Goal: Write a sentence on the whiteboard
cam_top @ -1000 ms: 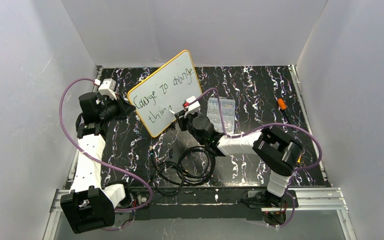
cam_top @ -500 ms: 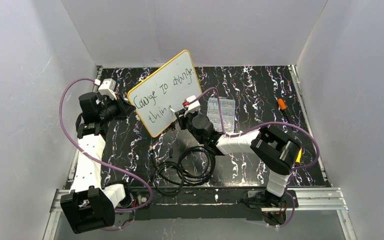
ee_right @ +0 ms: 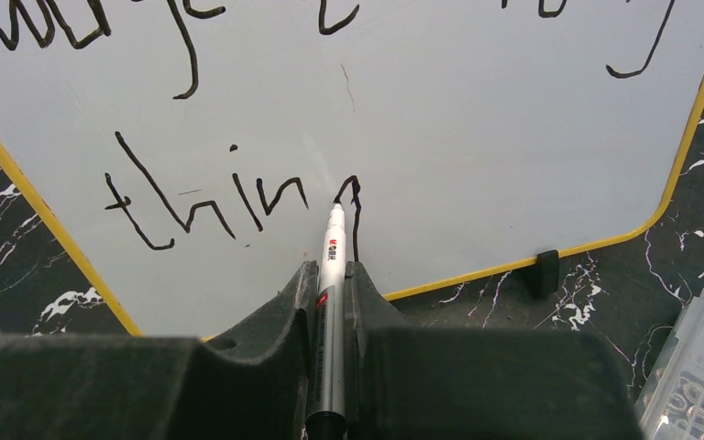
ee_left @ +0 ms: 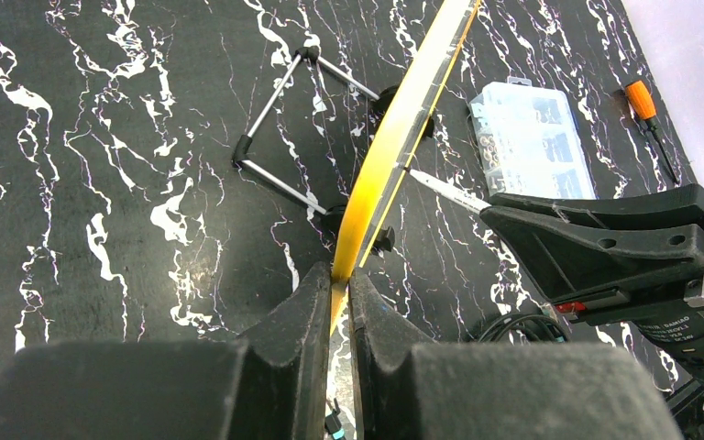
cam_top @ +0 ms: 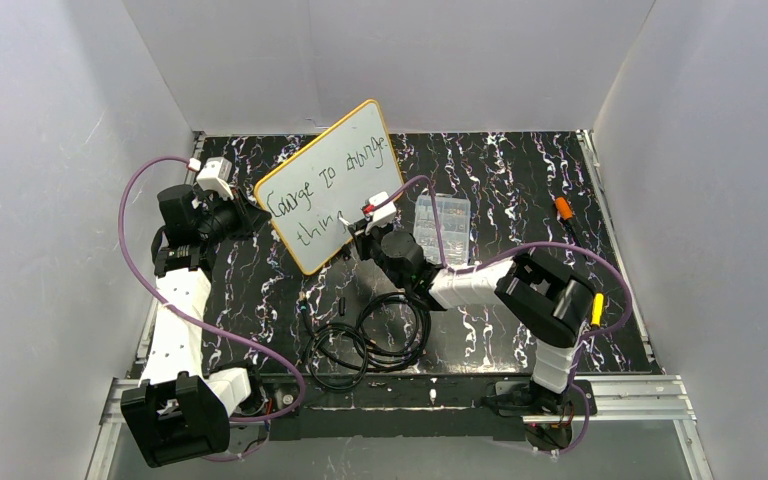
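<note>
The whiteboard (cam_top: 338, 170), white with a yellow rim, stands tilted on the dark marbled table. My left gripper (ee_left: 339, 275) is shut on the whiteboard's near rim (ee_left: 392, 151), seen edge-on. In the top view the left gripper (cam_top: 248, 216) is at the board's left corner. The sentence (cam_top: 325, 178) runs in two lines; the lower line (ee_right: 203, 197) reads "thin" plus a partly drawn letter. My right gripper (ee_right: 332, 268) is shut on a silver marker (ee_right: 333, 252), whose tip touches the board at that last letter. The top view shows the right gripper (cam_top: 360, 226) at the board's lower edge.
A clear compartmented parts box (cam_top: 442, 221) lies just right of the board. An orange-handled tool (cam_top: 563, 208) lies at the far right. Black cable coils (cam_top: 368, 335) sit near the front. A wire stand (ee_left: 286, 137) props the board from behind.
My right arm has shifted slightly left, carrying the marker along the lower line. The whiteboard and left arm have not moved.
</note>
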`<action>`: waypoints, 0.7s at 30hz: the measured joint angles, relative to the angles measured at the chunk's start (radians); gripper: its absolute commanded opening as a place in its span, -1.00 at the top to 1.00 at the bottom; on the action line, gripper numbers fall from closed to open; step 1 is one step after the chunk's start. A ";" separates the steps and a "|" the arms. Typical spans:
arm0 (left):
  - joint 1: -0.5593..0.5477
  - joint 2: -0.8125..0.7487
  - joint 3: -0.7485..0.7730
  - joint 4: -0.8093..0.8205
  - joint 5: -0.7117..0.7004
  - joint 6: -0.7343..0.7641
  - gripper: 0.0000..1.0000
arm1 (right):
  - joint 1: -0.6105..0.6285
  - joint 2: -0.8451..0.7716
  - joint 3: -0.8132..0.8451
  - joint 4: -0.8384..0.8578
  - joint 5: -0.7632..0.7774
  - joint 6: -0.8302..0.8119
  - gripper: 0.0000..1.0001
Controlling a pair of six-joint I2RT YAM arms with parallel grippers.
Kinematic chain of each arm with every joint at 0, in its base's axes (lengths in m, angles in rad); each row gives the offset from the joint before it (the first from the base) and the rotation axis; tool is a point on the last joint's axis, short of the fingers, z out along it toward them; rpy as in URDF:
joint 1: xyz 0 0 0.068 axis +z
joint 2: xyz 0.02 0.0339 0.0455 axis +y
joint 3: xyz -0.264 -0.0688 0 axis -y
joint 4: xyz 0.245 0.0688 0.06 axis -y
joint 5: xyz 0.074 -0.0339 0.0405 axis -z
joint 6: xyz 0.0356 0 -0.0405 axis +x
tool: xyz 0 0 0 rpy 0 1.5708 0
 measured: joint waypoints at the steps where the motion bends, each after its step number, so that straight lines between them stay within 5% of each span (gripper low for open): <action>1: 0.000 0.000 0.000 0.000 0.000 0.000 1.00 | 0.000 0.000 0.000 0.000 0.000 0.000 0.97; 21: 0.000 0.000 0.000 0.000 0.000 0.000 1.00 | 0.000 0.000 0.000 -0.010 0.003 0.032 0.97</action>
